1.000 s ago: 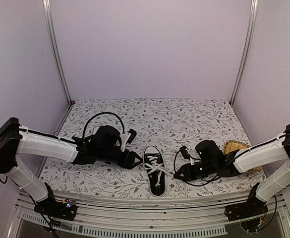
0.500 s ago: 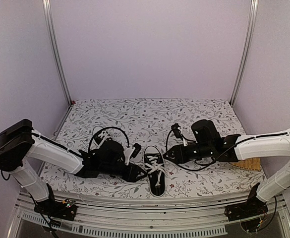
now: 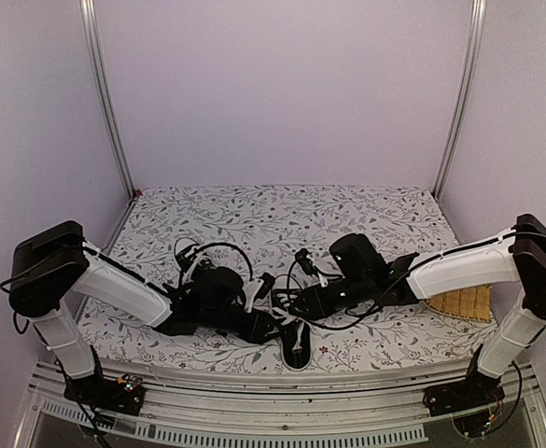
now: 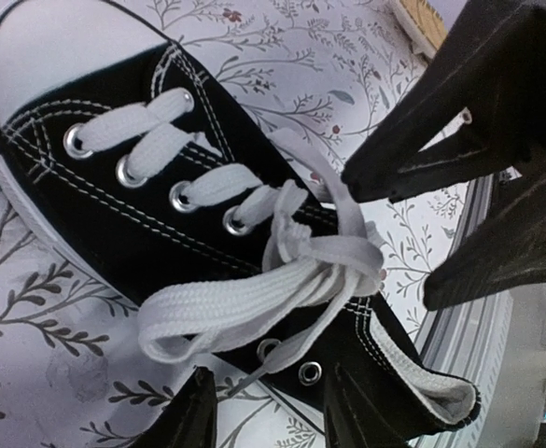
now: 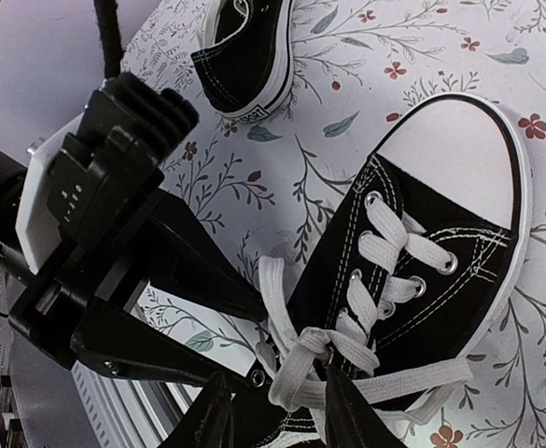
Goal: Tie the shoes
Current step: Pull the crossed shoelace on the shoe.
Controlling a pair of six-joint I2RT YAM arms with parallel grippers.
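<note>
One of the shoes (image 3: pixel 296 347), black with a white toe cap, lies near the table's front edge, toe pointing away. Its white laces (image 4: pixel 282 280) are knotted into loose loops. My left gripper (image 3: pixel 274 327) reaches it from the left and stands open (image 4: pixel 268 411), a lace loop and a thin lace end just ahead of its fingertips. My right gripper (image 3: pixel 288 303) comes in from the right, open (image 5: pixel 273 415), straddling the lace loops at the knot (image 5: pixel 324 350). The other shoe (image 5: pixel 245 47) lies farther back in the right wrist view.
A woven bamboo mat (image 3: pixel 464 303) lies at the right under the right arm. The metal front rail (image 3: pixel 282 415) runs close behind the shoe's heel. Both grippers crowd the same shoe, fingertips almost meeting.
Both arms have swung inward to the shoe. The right gripper went from shut to open as it came left over the laces. The left gripper's jaws have narrowed.
</note>
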